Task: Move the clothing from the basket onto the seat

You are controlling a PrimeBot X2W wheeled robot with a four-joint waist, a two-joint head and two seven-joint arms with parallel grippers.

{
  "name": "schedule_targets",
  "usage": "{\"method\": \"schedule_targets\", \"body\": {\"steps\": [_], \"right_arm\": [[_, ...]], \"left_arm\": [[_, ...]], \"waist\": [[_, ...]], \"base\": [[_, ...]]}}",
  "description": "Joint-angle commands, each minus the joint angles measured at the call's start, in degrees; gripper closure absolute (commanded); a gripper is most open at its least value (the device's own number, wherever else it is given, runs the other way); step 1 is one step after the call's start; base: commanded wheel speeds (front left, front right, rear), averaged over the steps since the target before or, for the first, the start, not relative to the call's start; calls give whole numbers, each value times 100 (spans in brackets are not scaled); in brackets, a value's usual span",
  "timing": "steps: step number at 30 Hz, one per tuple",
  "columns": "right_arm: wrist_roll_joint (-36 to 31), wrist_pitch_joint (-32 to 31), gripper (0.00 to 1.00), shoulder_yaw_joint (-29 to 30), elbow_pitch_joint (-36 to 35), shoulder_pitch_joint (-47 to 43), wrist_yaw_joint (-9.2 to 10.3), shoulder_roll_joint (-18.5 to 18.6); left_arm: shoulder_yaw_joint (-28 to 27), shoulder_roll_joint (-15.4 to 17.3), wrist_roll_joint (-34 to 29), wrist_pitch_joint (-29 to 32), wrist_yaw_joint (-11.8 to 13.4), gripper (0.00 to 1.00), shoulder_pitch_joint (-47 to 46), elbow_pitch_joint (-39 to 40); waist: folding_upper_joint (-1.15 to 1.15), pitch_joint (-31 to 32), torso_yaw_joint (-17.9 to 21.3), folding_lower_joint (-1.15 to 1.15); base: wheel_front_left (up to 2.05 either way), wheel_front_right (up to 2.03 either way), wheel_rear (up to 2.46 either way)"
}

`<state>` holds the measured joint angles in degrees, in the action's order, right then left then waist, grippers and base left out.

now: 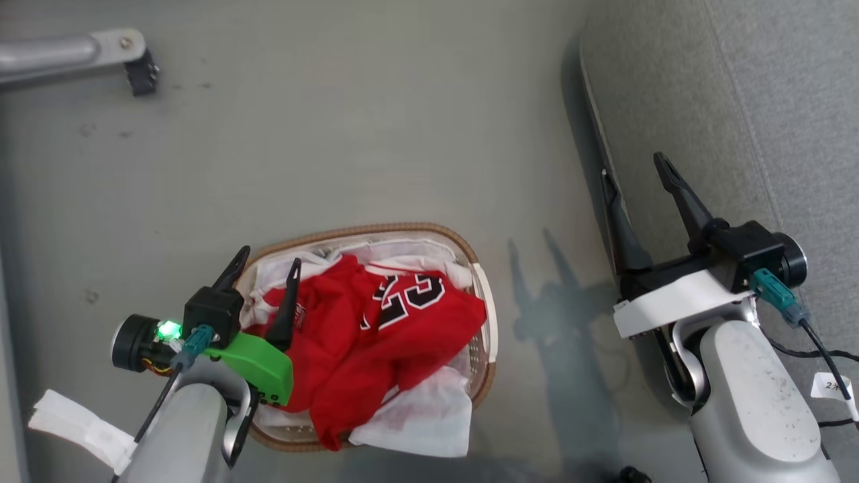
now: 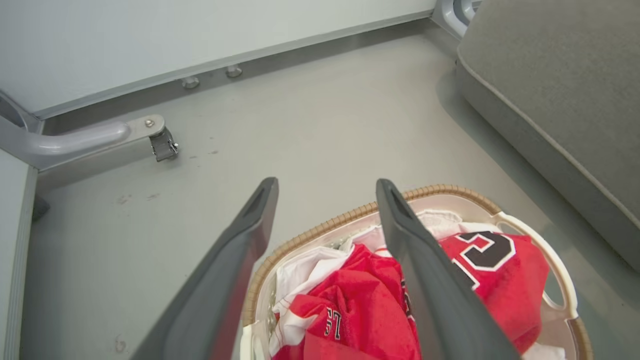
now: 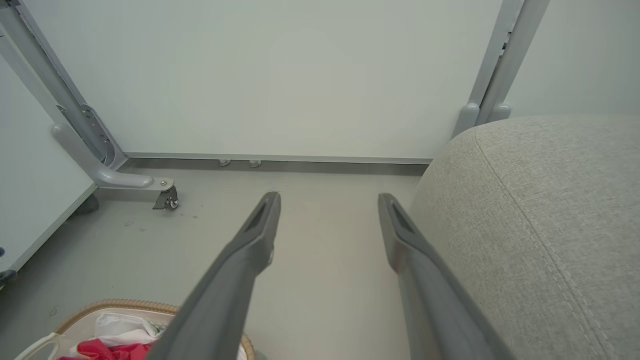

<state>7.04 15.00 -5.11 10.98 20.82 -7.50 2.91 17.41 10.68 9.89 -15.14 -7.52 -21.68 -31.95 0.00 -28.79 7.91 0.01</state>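
The left pincer (image 1: pixel 268 258) is hanging wide open over the 9 o'clock edge of the basket (image 1: pixel 486 315). One finger is sitting over the woven rim, the other above the cloth, and it is gripping nothing. The right pincer (image 1: pixel 633 168) is likewise standing wide and empty, waiting well apart at 3 o'clock, just beside the front edge of the seat (image 1: pixel 738 100).

The clothing (image 1: pixel 376 322) is lying heaped inside the basket on the floor (image 1: pixel 335 121). Its red fabric is bunching around the middle and spilling over the rim toward 6 o'clock. The white lining sheet (image 1: pixel 423 416) is poking out beneath it at 5 o'clock.

As I am reading it, the step in hand is the first reach for a jersey. To do it well, the left arm should be shifting toward 3 o'clock until both fingers are straddling a raised red fold, and only then descending. The ridge near the printed number is looking like the best target. The white sheet is worth avoiding, since a pinch catching both layers would probably be dragging it out too. A thick fold is the safer bite, as soft fabric is likely to be slipping from a thin one. The lift should be carrying the trailing hem clear of the rim before swinging toward the seat at 2 o'clock.
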Motion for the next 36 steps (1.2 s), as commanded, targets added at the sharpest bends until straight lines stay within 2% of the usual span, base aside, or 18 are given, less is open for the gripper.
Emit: {"method": "schedule_targets", "body": {"steps": [1, 7, 14, 36], "right_arm": [[42, 27, 0, -69, -48, 141, 2, 5], [137, 27, 0, -174, -38, 259, 2, 7], [232, 28, 0, -296, -3, 275, 2, 6], [585, 27, 0, -616, -82, 455, 3, 7]], "left_arm": [[79, 131, 14, -1, 7, 0, -251, -245], [351, 292, -25, -1, 7, 0, -578, -901], [755, 330, -7, -2, 7, 0, -953, -1928], [2179, 355, 650, 30, -11, 0, -2068, -3410]], "waist": [[0, -792, 332, -1], [0, -1148, 421, -1], [0, -1362, 516, -1], [0, -2143, 814, -1]], "base": [[0, 0, 0], [0, 0, 0], [0, 0, 0], [0, 0, 0]]}}
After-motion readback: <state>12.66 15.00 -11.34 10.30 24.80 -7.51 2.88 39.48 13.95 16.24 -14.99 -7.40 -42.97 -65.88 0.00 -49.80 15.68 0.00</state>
